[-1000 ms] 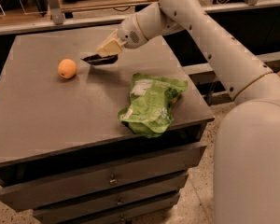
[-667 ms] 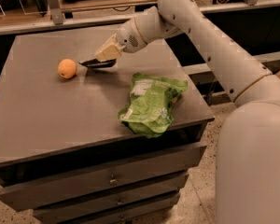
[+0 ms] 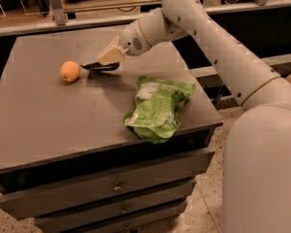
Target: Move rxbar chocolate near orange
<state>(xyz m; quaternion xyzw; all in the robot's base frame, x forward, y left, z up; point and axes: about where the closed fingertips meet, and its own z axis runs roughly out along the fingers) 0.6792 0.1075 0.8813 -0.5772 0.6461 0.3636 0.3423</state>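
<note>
- A large white robot arm (image 3: pixel 218 47) with a smooth, rounded shell fills the right side of the view. It rises from the lower right and reaches up and over to the left, across a cabinet.
- The cabinet (image 3: pixel 48 115) is dark grey-brown with a broad flat top. Three shallow drawers (image 3: pixel 116 186) with small metal pulls are stacked in its front face.
- A crumpled bright green plastic snack bag (image 3: pixel 157 108) with a white label patch lies on the right part of the top. Its lower end reaches the front edge. It sits well apart from the fruit.
- The gripper (image 3: pixel 103 62), a pale cream two-finger pincer at the end of the arm, is low over the back middle of the top. It points down and left, and is opening at the right part of the bar.
- The rxbar chocolate (image 3: pixel 93 66), a small flat dark brown-black wrapped bar, lies nearly level at the opening fingers. Its free left end points at the fruit and stops just beside it. Whether the bar touches the top cannot be told.
- The orange (image 3: pixel 70 71), a small, round, smooth orange fruit, rests on the back left part of the top, directly left of the bar.
</note>
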